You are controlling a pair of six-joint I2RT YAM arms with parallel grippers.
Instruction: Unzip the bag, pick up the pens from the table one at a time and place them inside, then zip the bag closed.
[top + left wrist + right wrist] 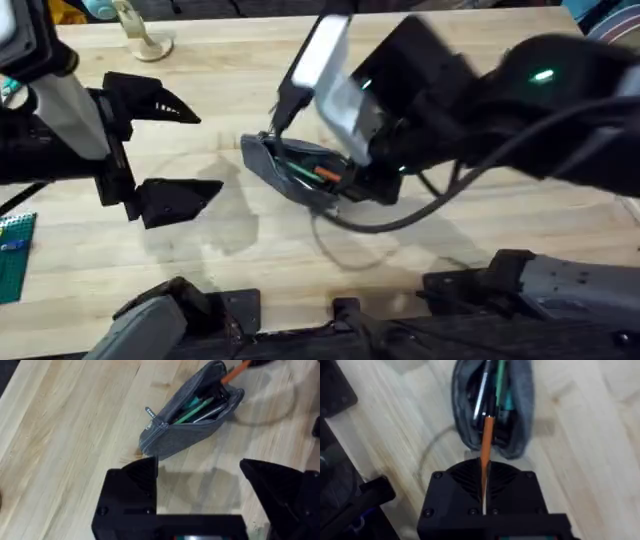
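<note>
The bag (300, 170) is seen lying on the table (220, 60) near its middle, unzipped, mouth upward, with a teal-green pen (192, 411) and other pens already inside. The zip pull (150, 412) is seen at the bag's left end, standing clear of the fabric.

The right gripper (485, 467) is held just over the bag's right end, jaws closed on an orange pen (487, 442). The pen is pinched at its upper part, and its lower end is pointed into the open mouth. It is not yet released.

The left gripper (165, 150) is held to the left of the bag, well apart from it, jaws spread wide, nothing held.

Handling, judged:
- The pen is taken as light, stiff and smooth. A slip or swivel between the pads is considered possible. A grip across the barrel near mid-length is preferred.
- The bag is taken as soft and light. It is expected to sag, and to slide on the wood if pushed or pulled. For zipping, the small pull tab is to be pinched while the fabric at the far end of the zip is held by the other gripper.
- Protruding pen ends are judged likely to foul the zip.
</note>
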